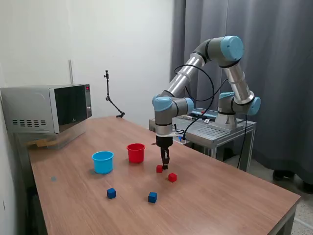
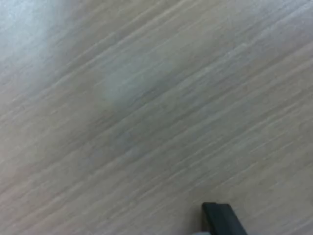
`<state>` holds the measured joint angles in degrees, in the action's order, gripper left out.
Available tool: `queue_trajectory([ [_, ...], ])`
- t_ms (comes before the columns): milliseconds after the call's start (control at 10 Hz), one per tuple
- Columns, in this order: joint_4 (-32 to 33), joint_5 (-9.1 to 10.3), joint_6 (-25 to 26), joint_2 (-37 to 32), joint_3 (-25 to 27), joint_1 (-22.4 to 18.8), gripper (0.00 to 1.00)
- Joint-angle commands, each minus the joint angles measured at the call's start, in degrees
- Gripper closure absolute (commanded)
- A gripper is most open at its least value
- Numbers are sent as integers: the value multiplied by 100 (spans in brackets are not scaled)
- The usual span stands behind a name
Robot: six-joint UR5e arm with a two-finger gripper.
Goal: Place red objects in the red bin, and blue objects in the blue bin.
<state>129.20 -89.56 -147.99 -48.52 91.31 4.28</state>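
Two small red cubes lie on the wooden table: one right beside my gripper's tips, the other a little nearer the camera. Two dark blue cubes lie further forward. The red cup and the light blue cup stand upright towards the exterior view's left. My gripper points straight down, low over the table, just right of the first red cube. Its fingers look like one narrow dark bar. The wrist view is blurred table grain with one dark fingertip; no cube shows there.
A microwave stands at the table's far left corner in the exterior view. A thin black stand rises at the back edge. The arm's base sits on a metal cart behind the table, in front of a grey curtain.
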Motion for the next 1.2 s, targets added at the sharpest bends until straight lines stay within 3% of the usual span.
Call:
queue_trajectory([
  [0,0,0,-19,0,-95,-15,100],
  [300,-9,-9,-19,0,-78,-94,100],
  [400,-9,-9,-19,0,-52,-94,0],
  [1100,-26,-26,7,0,-51,-112,0],
])
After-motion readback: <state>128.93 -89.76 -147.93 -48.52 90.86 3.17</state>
